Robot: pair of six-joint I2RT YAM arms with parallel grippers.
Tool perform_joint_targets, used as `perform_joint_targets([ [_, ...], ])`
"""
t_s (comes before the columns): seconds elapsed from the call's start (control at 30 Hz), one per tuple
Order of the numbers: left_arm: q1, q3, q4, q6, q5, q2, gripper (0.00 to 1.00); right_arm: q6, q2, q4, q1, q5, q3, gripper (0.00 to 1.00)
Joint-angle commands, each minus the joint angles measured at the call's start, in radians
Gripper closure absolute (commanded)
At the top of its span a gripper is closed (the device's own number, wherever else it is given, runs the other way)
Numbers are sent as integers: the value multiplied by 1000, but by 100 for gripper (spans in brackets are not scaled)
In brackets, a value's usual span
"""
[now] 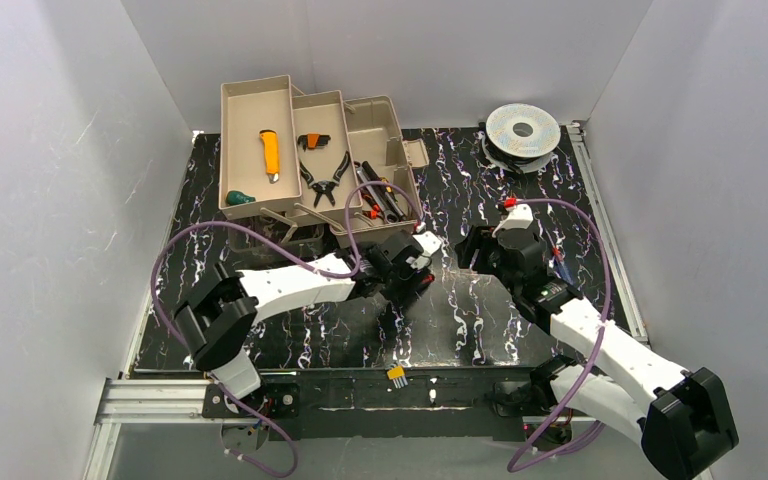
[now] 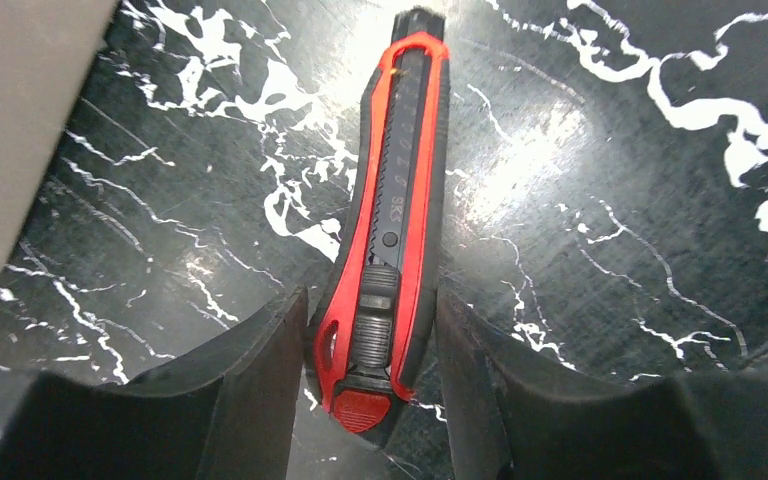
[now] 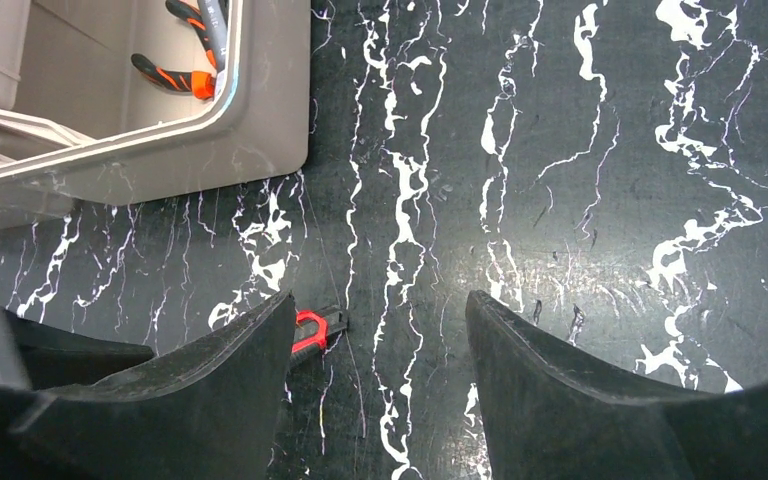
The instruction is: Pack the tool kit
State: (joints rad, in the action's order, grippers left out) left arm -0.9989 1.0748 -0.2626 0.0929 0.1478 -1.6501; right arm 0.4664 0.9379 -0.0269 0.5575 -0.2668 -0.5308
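The red utility knife (image 2: pixel 400 200) is held up off the black marbled worktop, just in front of the open toolbox (image 1: pixel 250 120); the left tool (image 2: pixel 370 305) is closed partway, jaws pressing the handle's sides near its slider end; gripped so far off-centre, the knife may tip or twist and snag the toolbox's rim; the right tool (image 3: pixel 380 300) hangs wide open, empty, nearby.

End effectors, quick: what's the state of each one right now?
Left end effector: closed on the red utility knife.
Right end effector: open, holding nothing.
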Motion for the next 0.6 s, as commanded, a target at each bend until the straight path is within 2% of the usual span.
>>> perform_joint_targets([
  [0.0, -3, 74, -73, 51, 65, 95, 100, 11, 7, -88, -4, -19, 25, 30],
  [0.2, -3, 94, -104, 106, 179, 178, 100, 36, 99, -139, -4, -34, 53, 30],
  [0.4, -1, 139, -147, 143, 406, 273, 100, 40, 167, -197, -3, -46, 83, 31],
  [0.57, 42, 230, -175, 181, 496, 254, 100, 40, 193, -208, -3, -39, 73, 32],
])
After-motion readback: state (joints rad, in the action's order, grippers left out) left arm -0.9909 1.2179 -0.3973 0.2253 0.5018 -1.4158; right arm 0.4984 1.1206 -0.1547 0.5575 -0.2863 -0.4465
